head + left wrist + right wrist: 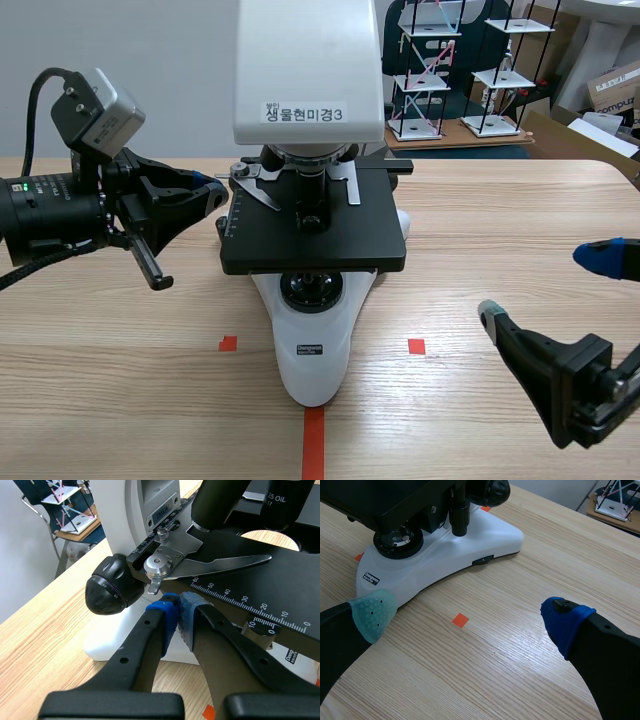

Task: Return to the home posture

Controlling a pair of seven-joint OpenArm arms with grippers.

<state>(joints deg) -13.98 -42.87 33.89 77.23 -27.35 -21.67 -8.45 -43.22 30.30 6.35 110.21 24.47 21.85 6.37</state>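
- Left wrist view, key relation: the left arm's [60, 210] jaws are clenched on nothing, with the 2 pads [169, 615] pressed face to face. Their tips sit just under the small metal lever [155, 586] of the slide clip [225, 562], at the left edge of the microscope [312, 340] stage [280, 587]. Whether the tips touch the lever cannot be told.
- Axis: the left jaws' long axis points straight at the stage edge, with the focus knob [111, 587] just beside them. The judged clear way out runs back along that axis, away from the microscope, before any turn or drop.
- Task's thing: the task names no object, and the 2 arms themselves are what must be brought home. The microscope stands mid-worktop [120, 400] between them as the only obstacle.
- Nearer arm: the left arm is close against the microscope, and the right arm [575, 385] is well apart from it.
- Left arm pose: raised to stage height, entering level from the left with the wrist camera on top.
- Right arm pose: low over the worktop at the front right, jaws released and wide apart. The grey-green pad [372, 611] is toward the microscope base, the blue pad [565, 622] is on the far side, and there is bare wood between them.
- Judgement: neither arm holds anything, so the return is not yet made.
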